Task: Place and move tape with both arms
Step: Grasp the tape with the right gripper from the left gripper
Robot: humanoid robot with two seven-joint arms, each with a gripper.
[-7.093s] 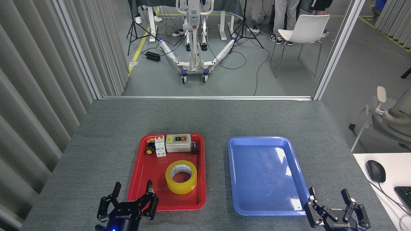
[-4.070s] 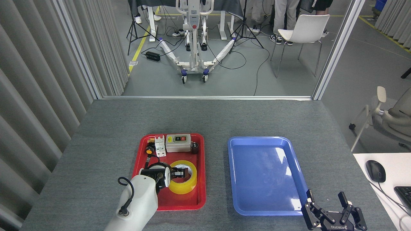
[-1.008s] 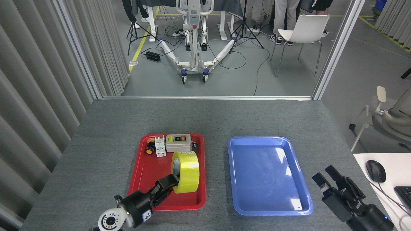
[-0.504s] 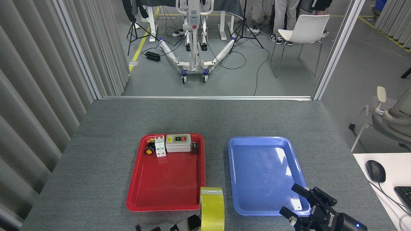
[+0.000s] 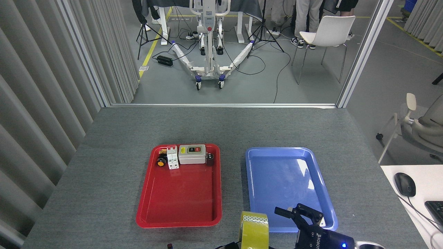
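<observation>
The tape (image 5: 254,229), a yellow roll, stands on edge at the bottom of the head view, over the gap between the two trays' front ends. Only a dark sliver of my left gripper (image 5: 229,245) shows at the frame's lower edge, against the roll's left side, holding it. My right gripper (image 5: 299,215) is open just right of the roll, above the blue tray's front rim. Its fingers (image 5: 281,210) point toward the tape with a small gap left between them and it.
The red tray (image 5: 180,197) holds a grey switch box (image 5: 192,154), white breakers (image 5: 172,157) and a small yellow button part (image 5: 161,162) at its far end. The blue tray (image 5: 287,180) lies to its right. A mouse (image 5: 404,184) sits on the white desk at the right.
The tape was lifted on edge out of the red tray and carried right and toward me. My right gripper swung left over the blue tray's front rim toward the roll.
</observation>
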